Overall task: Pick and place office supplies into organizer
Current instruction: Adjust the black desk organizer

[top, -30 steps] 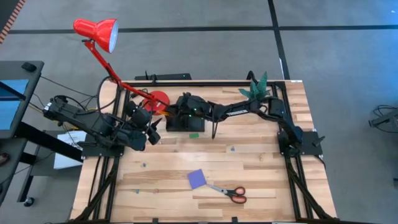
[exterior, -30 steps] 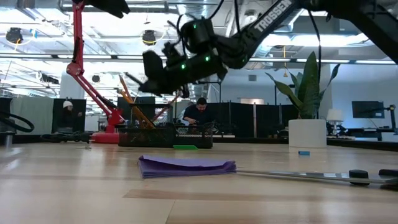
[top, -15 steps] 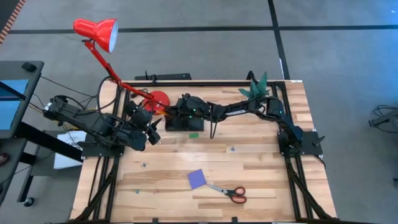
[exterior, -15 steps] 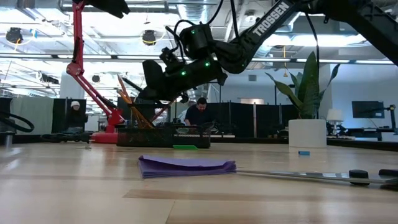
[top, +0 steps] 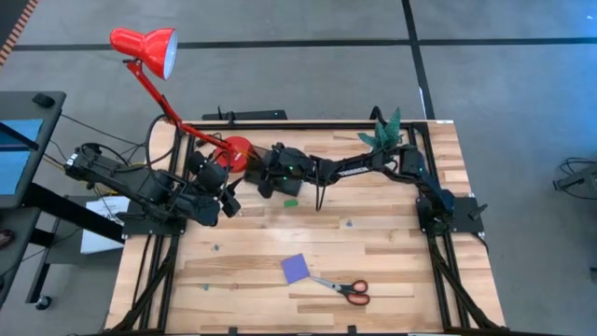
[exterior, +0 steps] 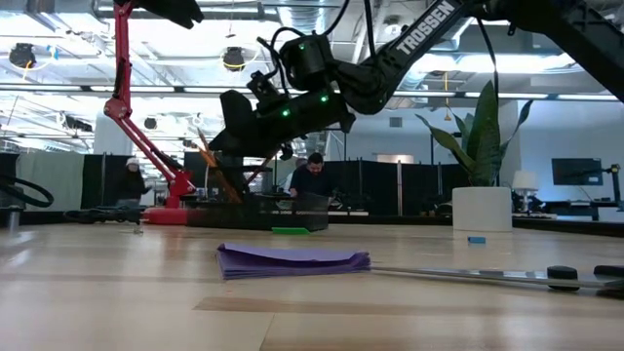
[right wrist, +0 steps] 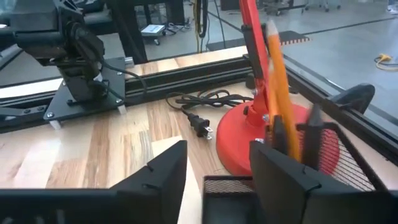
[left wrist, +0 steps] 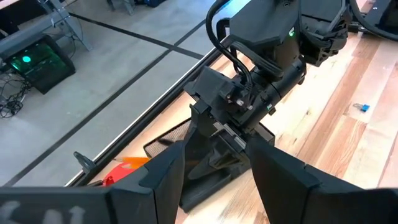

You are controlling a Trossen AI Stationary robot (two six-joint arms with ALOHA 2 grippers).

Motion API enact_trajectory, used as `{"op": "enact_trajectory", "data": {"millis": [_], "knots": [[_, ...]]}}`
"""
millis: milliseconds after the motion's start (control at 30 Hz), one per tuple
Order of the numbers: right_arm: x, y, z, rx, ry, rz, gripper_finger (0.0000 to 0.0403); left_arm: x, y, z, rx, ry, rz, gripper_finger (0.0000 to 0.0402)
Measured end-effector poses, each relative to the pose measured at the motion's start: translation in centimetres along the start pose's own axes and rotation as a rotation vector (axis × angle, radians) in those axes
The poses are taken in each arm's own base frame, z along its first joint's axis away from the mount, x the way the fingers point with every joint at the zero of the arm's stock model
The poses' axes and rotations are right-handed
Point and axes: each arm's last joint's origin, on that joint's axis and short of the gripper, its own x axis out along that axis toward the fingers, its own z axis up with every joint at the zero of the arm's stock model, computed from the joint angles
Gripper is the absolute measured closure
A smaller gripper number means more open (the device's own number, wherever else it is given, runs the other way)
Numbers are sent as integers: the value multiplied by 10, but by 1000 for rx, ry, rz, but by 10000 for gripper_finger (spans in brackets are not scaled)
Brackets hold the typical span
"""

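Two orange pencils (right wrist: 277, 81) stand tilted in the organizer (right wrist: 348, 163) beyond the open, empty right pincer (right wrist: 214, 177).

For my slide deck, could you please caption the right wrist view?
Open right tool above the mesh organizer, orange pencils standing inside, red lamp base behind.

open-plan robotics lab: ceiling lights (exterior: 232, 58), black partitions (exterior: 409, 190), person (exterior: 312, 177).

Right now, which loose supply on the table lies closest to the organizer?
The small green eraser, lying just in front of the organizer; the purple notepad and red-handled scissors lie far nearer the front edge.
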Motion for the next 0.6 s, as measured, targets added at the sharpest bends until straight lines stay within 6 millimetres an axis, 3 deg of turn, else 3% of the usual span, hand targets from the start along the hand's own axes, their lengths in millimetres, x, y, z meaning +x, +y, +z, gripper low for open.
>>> {"op": "enact_trajectory", "data": {"millis": [133, 333, 467, 600], "knots": [[-4, 12, 9, -4, -42, 23, 225, 2, -1, -5, 17, 12, 5, 227], [-27, 35, 42, -14, -59, 75, 235, 4, -2, -8, 20, 29, -11, 227], [-54, 53, 60, -37, 69, 117, 243, 4, -3, -8, 19, 51, -39, 227], [-95, 77, 68, -48, 320, 290, 252, 4, -5, -12, 31, 141, -133, 227]]}}
